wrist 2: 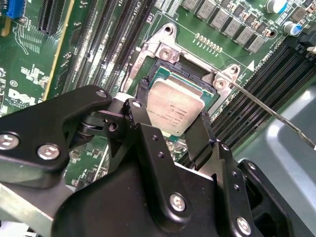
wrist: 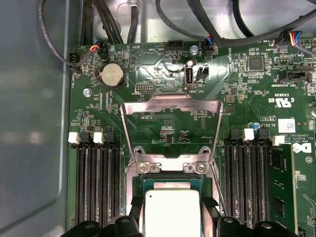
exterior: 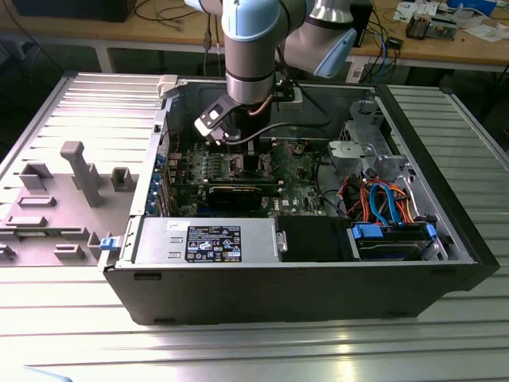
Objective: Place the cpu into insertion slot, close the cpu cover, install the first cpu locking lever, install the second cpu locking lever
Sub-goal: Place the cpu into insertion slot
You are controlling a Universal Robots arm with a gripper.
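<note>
So at this point my pincer (wrist 2: 175,107) was pinching the cpu (wrist 2: 173,98) by two opposite edges, right at the insertion slot (wrist 2: 165,47). Whether it was fully seated or a hair above, I couldn't tell. The cpu cover (wrist: 170,102) stood swung open off the socket, nowhere near closed. One thin locking lever (wrist 2: 276,116) stuck out loose beside the slot. I'd call step one nearly done, with the cover and both levers left.

Open PC case (exterior: 318,294), PSU w/ label (exterior: 211,243), coin batt (wrist: 111,75), blue/orange cables (exterior: 382,203), grey jig (exterior: 79,171)
</note>
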